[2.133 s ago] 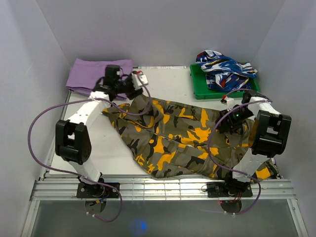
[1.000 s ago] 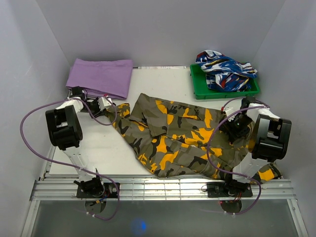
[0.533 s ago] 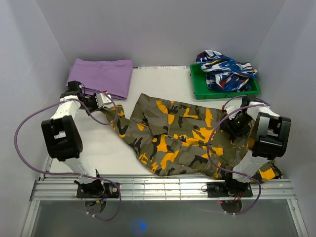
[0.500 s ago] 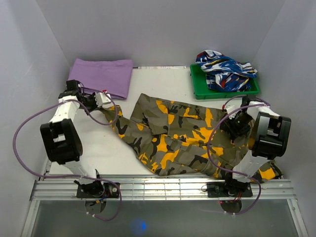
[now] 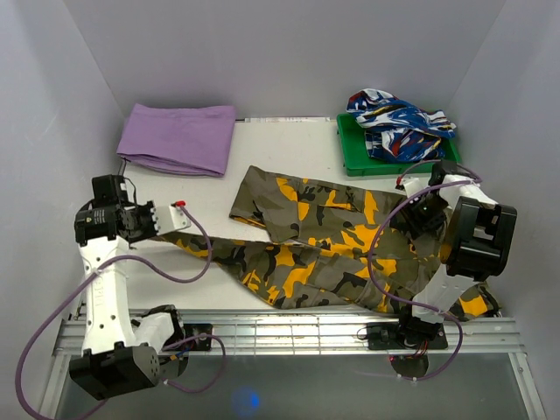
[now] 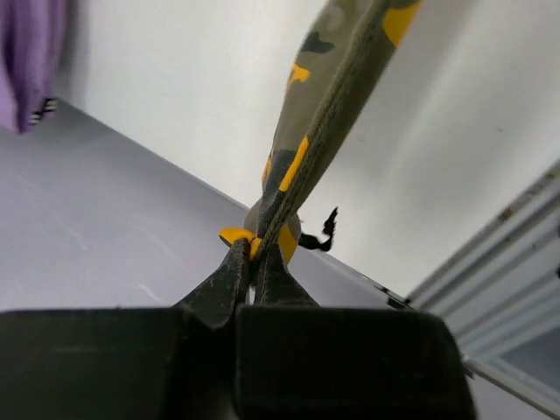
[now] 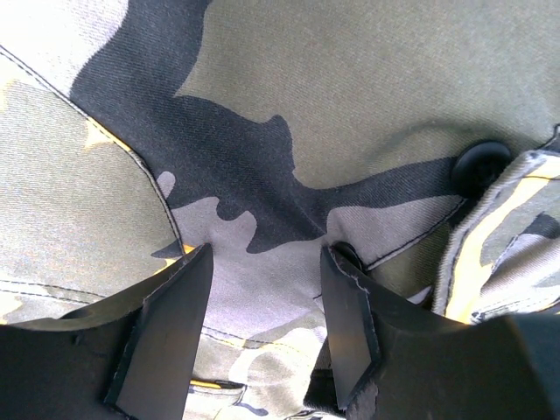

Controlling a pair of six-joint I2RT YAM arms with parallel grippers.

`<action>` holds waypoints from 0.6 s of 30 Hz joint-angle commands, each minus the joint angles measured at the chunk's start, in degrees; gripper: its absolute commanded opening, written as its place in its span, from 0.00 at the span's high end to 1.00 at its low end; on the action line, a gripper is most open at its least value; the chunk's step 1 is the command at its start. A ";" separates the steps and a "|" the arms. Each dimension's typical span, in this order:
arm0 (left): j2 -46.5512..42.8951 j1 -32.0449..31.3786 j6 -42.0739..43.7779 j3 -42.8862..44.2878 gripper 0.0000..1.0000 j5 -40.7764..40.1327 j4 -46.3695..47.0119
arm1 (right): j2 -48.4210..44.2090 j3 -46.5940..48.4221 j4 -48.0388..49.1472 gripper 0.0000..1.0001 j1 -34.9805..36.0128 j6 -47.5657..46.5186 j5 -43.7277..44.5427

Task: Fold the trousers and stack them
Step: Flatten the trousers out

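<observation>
Left gripper (image 5: 172, 219): out at 9 o'clock on the table (image 5: 289, 144), jaws squeezed together on the hem of one trouser leg.
Left wrist view: fingertips (image 6: 234, 262) pinched hard on a thin folded edge of camouflage cloth, with the strip of trousers (image 6: 324, 96) rising edge-on away from the grip.
Trousers (image 5: 324, 236): spread flat across the middle of the table, olive, orange-yellow and black.
Held leg: drawn out long and narrow from the centre towards 9 o'clock, ending at the left jaws.
Other leg: lying flat, pointing towards 11 o'clock, its end just short of the purple cloth (image 5: 179, 138) and apart from it.
Waist end: over at 3 o'clock, running under the right arm and down to 5 o'clock by the rail (image 5: 289, 332).
Right gripper (image 5: 417, 213): down over the trousers at 3 o'clock, jaws standing apart, nothing pinched.
Right wrist view: right gripper (image 7: 267, 255) low over the trousers (image 7: 289, 79), cloth filling the gap between the spread fingers; a black button (image 7: 481, 164) off at 2 o'clock; touching or just above, cannot tell.
Purple cloth: folded flat at 11 o'clock against the far wall.
Green tray (image 5: 402, 165): at 1 o'clock, holding the crumpled blue, white and red garment (image 5: 398, 118), apart from the trousers.
</observation>
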 commanded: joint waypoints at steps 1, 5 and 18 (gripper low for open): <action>0.38 0.17 2.40 -4.34 1.00 -4.92 -6.82 | 0.08 3.26 0.70 0.42 -0.15 -0.61 -0.36; 11.51 0.17 -1.10 -4.11 1.00 -1.77 3.09 | 1.75 4.93 0.70 0.42 0.38 0.27 -0.18; 55.57 0.17 -24.75 27.90 0.42 1.76 17.45 | 1.23 8.09 -1.22 0.40 3.63 2.12 0.87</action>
